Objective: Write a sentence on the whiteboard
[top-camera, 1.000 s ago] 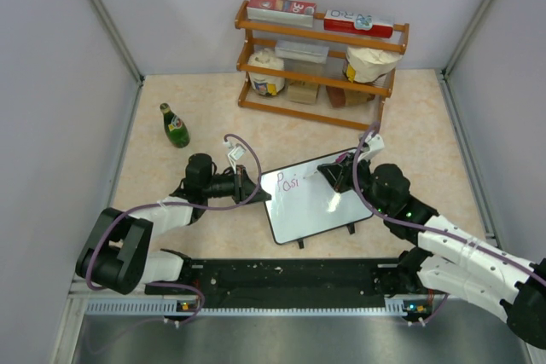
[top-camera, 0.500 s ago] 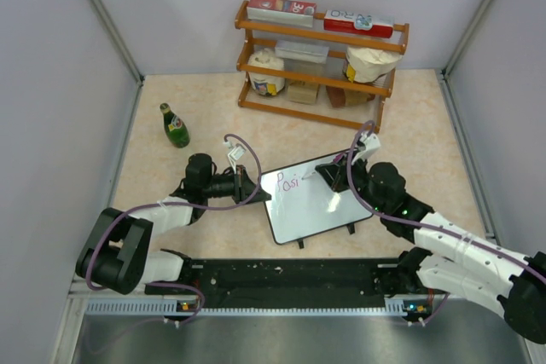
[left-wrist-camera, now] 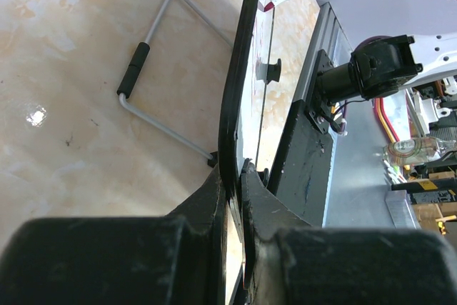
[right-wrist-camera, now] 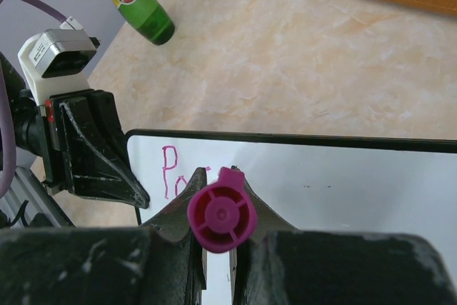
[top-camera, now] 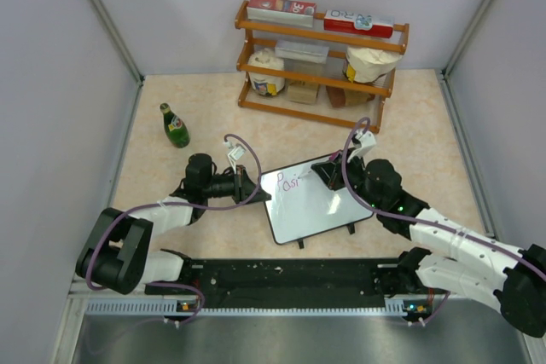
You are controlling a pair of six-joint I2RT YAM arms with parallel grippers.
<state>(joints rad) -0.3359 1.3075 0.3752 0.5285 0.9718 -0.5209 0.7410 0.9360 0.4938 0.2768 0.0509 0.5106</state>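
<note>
One whiteboard (top-camera: 317, 210) — black-framed, pink letters (top-camera: 290, 182) top-left

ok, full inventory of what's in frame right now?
small rectangular black-framed whiteboard: 1, white, mid-table between the arms
handwritten marker letters: a few, purple-pink, board's far left corner
white-bodied marker with pink end: 1, in right pincer, tip at board
green glass bottle: 1, far left of table
wooden shelf rack: 1, brown, far edge, holding boxes and bags
red-and-white boxes: 2, rack top
beige marbled table: 1
left pincer: black, clamped on board's left edge
right pincer: black, shut on marker
</note>
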